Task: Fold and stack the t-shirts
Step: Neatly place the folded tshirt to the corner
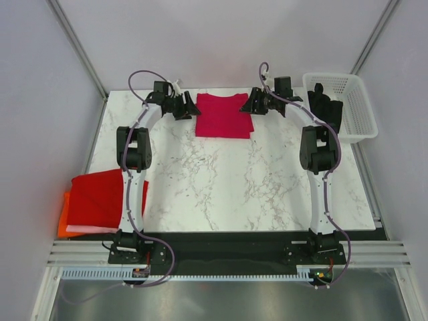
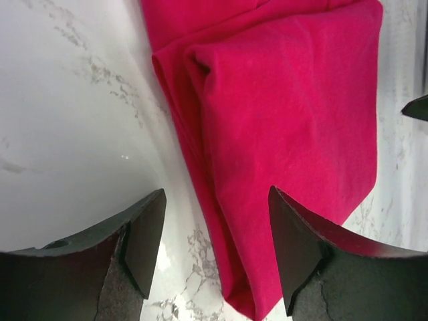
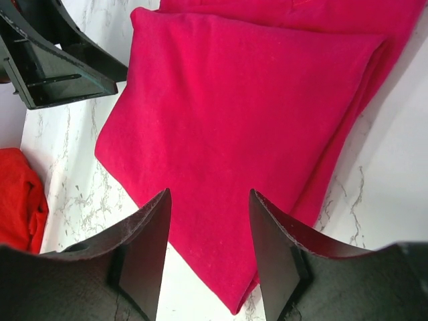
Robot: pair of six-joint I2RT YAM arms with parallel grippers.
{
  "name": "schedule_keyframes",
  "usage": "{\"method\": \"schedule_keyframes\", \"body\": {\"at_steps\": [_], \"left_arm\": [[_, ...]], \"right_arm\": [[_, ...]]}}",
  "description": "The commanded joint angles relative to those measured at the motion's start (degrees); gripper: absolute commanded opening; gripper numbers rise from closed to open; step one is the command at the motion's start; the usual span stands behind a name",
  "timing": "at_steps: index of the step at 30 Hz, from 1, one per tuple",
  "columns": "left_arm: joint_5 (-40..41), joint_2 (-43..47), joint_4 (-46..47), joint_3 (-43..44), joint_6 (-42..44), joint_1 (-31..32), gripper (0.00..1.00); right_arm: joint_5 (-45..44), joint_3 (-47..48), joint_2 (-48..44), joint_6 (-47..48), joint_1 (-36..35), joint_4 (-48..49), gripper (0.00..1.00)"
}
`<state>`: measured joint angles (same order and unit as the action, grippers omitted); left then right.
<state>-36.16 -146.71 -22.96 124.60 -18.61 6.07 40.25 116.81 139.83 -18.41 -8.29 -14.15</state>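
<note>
A folded raspberry-crimson t-shirt (image 1: 223,116) lies flat at the back middle of the marble table. My left gripper (image 1: 189,107) is open and empty at the shirt's left edge; its wrist view shows the folded edge (image 2: 281,114) between the spread jaws. My right gripper (image 1: 250,102) is open and empty at the shirt's right edge; its wrist view shows the shirt's corner (image 3: 234,134) below the spread jaws. A folded red t-shirt (image 1: 100,197) lies on an orange one (image 1: 63,221) at the table's front left.
A white lattice basket (image 1: 348,107) holding dark cloth (image 1: 326,105) stands at the back right. The left gripper's fingers (image 3: 47,60) show in the right wrist view. The red shirt's edge (image 3: 17,200) shows there too.
</note>
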Motion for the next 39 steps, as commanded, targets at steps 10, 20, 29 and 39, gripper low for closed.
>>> {"method": "schedule_keyframes", "body": {"at_steps": [10, 20, 29, 39], "left_arm": [[-6.7, -7.7, 6.4, 3.9, -8.4, 1.1, 0.62], [-10.3, -9.9, 10.1, 5.8, -12.0, 3.3, 0.50], [-10.2, -8.6, 9.8, 5.0, -10.6, 4.0, 0.04], [-20.6, 7.6, -9.8, -13.1, -0.1, 1.7, 0.02]], "right_arm": [[-2.1, 4.1, 4.0, 0.6, -3.0, 0.0, 0.59], [-2.5, 3.6, 4.5, 0.1, -3.4, -0.3, 0.60], [-1.2, 2.9, 2.7, 1.0, -3.5, -0.5, 0.60], [0.8, 1.7, -7.5, 4.1, 1.6, -1.9, 0.60]]}}
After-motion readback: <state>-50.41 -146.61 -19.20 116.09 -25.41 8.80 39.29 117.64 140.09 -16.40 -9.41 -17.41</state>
